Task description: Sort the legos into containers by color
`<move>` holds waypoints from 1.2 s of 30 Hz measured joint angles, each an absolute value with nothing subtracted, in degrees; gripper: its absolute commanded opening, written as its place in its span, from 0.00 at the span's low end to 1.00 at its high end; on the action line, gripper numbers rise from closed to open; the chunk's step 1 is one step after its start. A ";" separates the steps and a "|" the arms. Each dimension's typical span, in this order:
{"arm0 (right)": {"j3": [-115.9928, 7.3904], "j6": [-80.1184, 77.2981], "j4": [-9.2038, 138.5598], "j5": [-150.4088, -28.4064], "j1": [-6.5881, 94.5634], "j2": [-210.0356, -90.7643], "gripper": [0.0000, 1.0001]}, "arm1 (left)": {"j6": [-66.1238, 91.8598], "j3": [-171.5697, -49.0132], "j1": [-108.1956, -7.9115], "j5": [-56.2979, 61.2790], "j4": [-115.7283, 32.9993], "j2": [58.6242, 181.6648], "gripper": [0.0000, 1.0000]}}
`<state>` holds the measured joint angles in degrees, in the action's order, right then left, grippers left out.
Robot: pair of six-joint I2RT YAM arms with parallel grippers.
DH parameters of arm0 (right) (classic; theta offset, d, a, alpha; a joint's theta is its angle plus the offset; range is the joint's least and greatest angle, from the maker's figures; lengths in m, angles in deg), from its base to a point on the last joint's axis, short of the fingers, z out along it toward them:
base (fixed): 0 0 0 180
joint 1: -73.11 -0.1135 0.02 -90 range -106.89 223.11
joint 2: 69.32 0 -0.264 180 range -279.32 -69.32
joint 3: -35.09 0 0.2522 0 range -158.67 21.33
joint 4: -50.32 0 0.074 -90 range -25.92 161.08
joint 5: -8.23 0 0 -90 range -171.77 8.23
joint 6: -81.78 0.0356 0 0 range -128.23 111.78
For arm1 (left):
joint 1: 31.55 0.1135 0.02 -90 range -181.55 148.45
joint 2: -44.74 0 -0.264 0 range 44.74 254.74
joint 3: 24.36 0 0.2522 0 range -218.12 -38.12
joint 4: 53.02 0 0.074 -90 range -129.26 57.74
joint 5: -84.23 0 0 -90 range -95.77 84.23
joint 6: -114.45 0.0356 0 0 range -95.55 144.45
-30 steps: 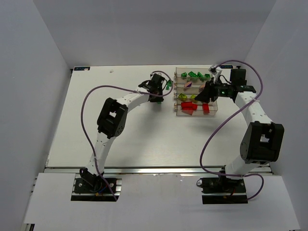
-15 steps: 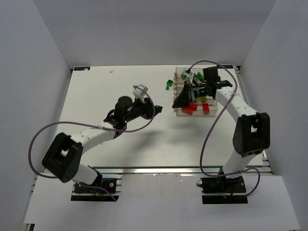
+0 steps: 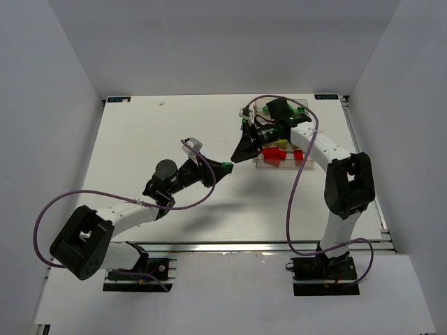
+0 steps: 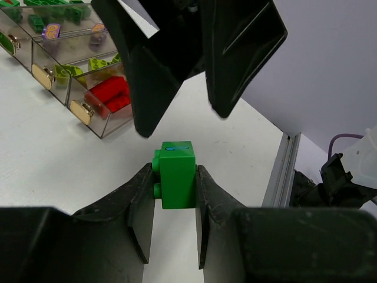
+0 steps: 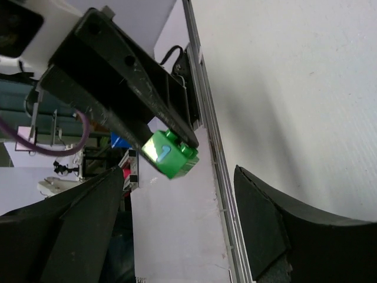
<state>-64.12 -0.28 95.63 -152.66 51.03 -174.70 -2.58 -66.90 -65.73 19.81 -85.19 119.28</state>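
Mid-handover, by my reading. My left gripper (image 3: 221, 168) had its jaws clamped on a small bright-green plastic brick (image 4: 175, 177), gripping its lower half and leaving the smooth top free. It was held up off the white table (image 3: 140, 139), a little to the left of the containers. My right gripper (image 4: 182, 119) sat just beyond it, jaws spread wide and pointed straight at the brick, with nothing between them and no contact yet.

The next move, as I judged it, called for easing the right jaws in around the exposed top of the brick and closing them squarely. Only then should the left side let go. The brick was tiny against those fingers, so a skewed approach could have knocked it loose.

The block of four long clear plastic bins (image 4: 103, 122) stood beyond the grippers, and the left wrist camera showed it already partly sorted. Red bricks (image 4: 112, 94) lay in the nearest bin, then yellow-green ones (image 4: 69, 72), then purple ones (image 4: 51, 30). Green bricks (image 4: 70, 10) were in the farthest bin, and I took that one to be where this brick belonged.
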 measured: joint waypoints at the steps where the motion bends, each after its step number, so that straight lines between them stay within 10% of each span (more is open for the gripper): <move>1: -65.10 -0.30 96.75 -151.30 50.00 -175.25 0.80 | -2.49 -66.90 -65.73 19.81 -85.15 119.28 0.09; 36: -67.02 4.68 100.20 -134.80 42.81 -174.51 0.47 | 2.78 -69.37 -65.81 19.20 -75.99 119.35 0.08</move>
